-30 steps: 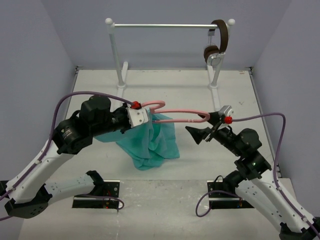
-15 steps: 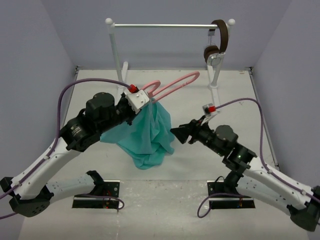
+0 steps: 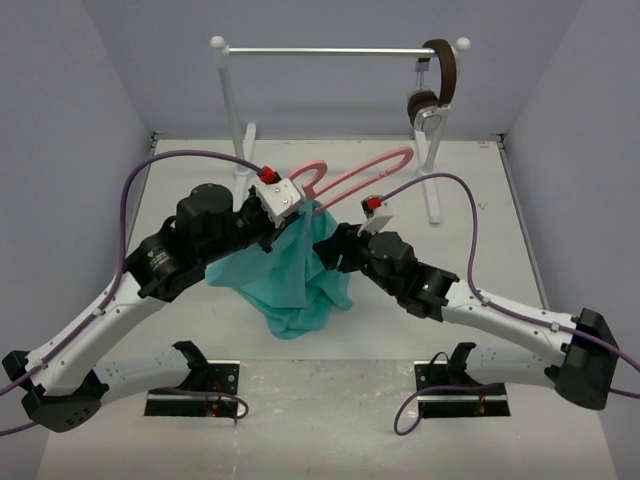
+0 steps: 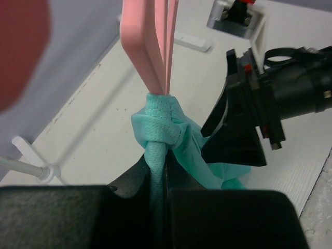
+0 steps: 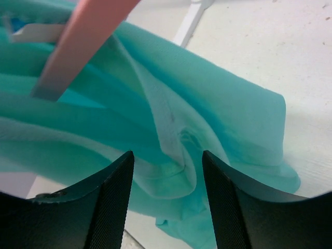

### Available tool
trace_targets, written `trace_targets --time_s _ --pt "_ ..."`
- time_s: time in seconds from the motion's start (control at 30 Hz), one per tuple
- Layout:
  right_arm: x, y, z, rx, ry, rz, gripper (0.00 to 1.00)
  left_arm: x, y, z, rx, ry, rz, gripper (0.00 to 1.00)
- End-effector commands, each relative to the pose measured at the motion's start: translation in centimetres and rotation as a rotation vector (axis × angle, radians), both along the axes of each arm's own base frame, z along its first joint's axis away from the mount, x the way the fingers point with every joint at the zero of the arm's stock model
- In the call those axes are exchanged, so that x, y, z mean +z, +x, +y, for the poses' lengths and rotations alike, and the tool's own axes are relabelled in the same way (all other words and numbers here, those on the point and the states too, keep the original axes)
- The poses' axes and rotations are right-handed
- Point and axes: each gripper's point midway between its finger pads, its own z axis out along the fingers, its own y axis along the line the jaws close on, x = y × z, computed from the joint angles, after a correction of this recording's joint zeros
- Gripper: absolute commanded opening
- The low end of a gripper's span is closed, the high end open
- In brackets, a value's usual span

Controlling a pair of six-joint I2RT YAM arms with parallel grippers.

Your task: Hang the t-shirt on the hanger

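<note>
Overhead, the teal-green t-shirt (image 3: 295,285) hangs bunched above the white worktop (image 3: 200,170), its lower folds sagging toward it. The thin pink plastic hanger (image 3: 360,172) slants up out of the bunch toward the far right. Left tool (image 3: 292,208): jaws together, clamped on a gathered knot of the knit fabric. The left wrist view shows that pinch, with the hanger's flat bars rising straight out of the knot. Right tool (image 3: 336,250): black wedge-shaped fingers standing apart, just beside the cloth. The right wrist view alone shows a soft seamed fold lying ahead between them, not gripped, and a hanger bar crossing above. Behind: a white rack (image 3: 320,50) with a metal rail, and brown-and-silver headphones (image 3: 437,85) hung at its right end. Purple cables (image 3: 180,158) arc over both arms.
</note>
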Motion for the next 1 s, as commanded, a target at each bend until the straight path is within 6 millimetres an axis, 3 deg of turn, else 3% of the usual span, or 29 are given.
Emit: trace_targets --time_s 0.0,0.13,0.2,0.27,0.43,0.5,0.67,0.7,0.8,0.97 --pt "1.3 2.4 1.8 -0.074 0.031 -0.022 0.54 3.2 -0.7 -0.6 -0.034 -0.126 -0.051 0.00" --pt "-0.6 2.7 3.0 -0.069 0.005 0.007 0.45 3.8 -0.6 -0.2 -0.012 -0.148 -0.063 0.00" --pt "-2.8 2.7 2.5 -0.093 -0.017 0.032 0.26 4.3 -0.2 0.5 0.030 -0.155 -0.081 0.00" --pt "-5.1 2.1 0.7 -0.127 -0.036 0.056 0.12 4.8 0.0 1.2 0.068 -0.155 -0.093 0.00" --pt "-5.9 1.9 -5.3 -0.239 -0.025 0.034 0.08 5.2 -0.3 2.1 0.083 -0.147 -0.107 0.00" --pt "-5.1 2.6 -7.3 -0.263 -0.031 0.016 0.07 5.3 -0.7 1.9 0.055 -0.147 -0.104 0.00" --pt "-0.7 5.3 -15.4 -0.377 -0.099 -0.050 0.03 4.7 -2.4 1.0 -0.056 -0.131 -0.088 0.00" --pt "1.2 5.8 -17.0 -0.413 -0.105 -0.072 0.03 4.4 -2.6 0.9 -0.070 -0.124 -0.084 0.00" --pt "3.2 6.7 -20.7 -0.491 -0.140 -0.075 0.02 4.2 -2.7 0.9 -0.081 -0.118 -0.081 0.00" --pt "5.6 6.4 -23.5 -0.527 -0.149 -0.081 0.00 4.2 -3.0 0.7 -0.106 -0.126 -0.081 0.00"
